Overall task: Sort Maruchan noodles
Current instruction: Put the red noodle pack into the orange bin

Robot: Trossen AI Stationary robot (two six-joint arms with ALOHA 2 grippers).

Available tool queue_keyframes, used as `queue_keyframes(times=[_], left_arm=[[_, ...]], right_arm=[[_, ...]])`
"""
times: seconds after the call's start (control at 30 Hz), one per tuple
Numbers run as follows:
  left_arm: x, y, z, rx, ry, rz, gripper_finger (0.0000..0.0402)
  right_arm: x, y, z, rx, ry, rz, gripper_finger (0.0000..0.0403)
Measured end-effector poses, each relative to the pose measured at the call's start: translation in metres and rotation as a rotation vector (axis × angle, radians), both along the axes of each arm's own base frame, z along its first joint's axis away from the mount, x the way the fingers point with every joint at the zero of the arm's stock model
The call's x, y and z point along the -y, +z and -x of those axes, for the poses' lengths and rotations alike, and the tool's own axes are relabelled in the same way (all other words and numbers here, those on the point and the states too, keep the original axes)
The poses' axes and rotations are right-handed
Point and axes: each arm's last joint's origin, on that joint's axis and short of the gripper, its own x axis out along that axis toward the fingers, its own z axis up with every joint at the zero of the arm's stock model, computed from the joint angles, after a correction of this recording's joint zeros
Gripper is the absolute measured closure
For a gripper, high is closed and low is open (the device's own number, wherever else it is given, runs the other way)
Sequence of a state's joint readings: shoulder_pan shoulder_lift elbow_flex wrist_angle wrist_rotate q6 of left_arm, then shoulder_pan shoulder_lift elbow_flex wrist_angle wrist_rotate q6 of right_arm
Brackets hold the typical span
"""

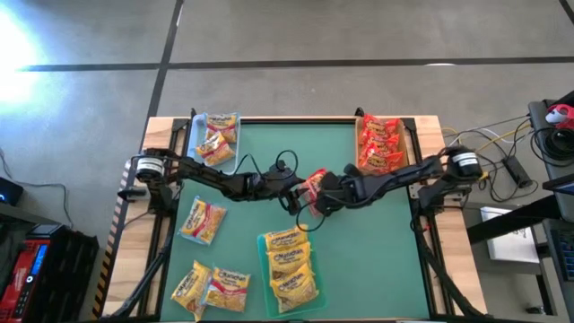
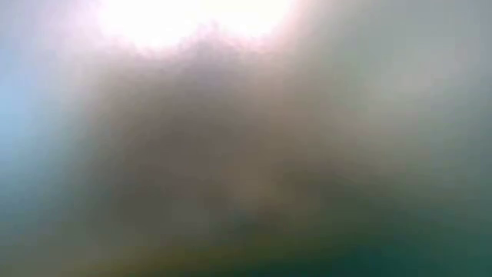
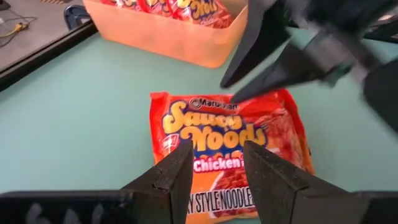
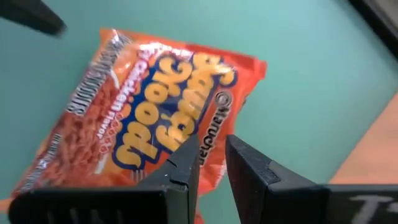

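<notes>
One orange-red Maruchan noodles packet (image 1: 311, 182) (image 3: 230, 130) (image 4: 155, 106), printed "Saucy Noods Chicken", hangs over the middle of the green table between my two grippers. My left gripper (image 1: 296, 185) (image 3: 217, 147) comes from the table's left and is shut on the packet's near end. My right gripper (image 1: 326, 191) (image 4: 212, 140) comes from the right, slanting down. Its fingers (image 3: 249, 62) stand a narrow gap apart, one on either side of the packet's far "Maruchan" edge (image 3: 231, 94). My left gripper has the packet's near end (image 3: 217, 186), the end with the "STYLE NOODLE" print, between its two fingers. The fingers themselves cover the place of contact. They come nearly level from the table's left. The packet sits printed face up, slanting away from the fingers. My right gripper's fingers may touch the far edge; I cannot tell.
A tan tray (image 1: 360, 144) (image 3: 174, 43) with red packets stands at the far right. A clear tray (image 1: 194, 135) with yellow packets stands at the far left. A green tray (image 1: 262, 269) of yellow packets sits near the front. Loose yellow packets (image 1: 202, 220) (image 1: 213, 287) lie at the front left.
</notes>
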State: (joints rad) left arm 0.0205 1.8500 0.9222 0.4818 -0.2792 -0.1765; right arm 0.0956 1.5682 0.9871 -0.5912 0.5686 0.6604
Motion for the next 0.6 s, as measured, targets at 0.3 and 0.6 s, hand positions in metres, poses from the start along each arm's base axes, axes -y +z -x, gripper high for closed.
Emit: queue_keyframes(times=[0.3,0.6], left_arm=[[0.0,-0.021,-0.002,-0.04,0.037,0.073,0.0277],[-0.002,-0.031,-0.005,-0.055,0.062,0.124,0.0277]], right_arm=[[0.002,0.045,0.017,0.095,0.09,0.032,0.0335],[0.003,0.074,0.032,0.196,0.102,0.031,0.0334]])
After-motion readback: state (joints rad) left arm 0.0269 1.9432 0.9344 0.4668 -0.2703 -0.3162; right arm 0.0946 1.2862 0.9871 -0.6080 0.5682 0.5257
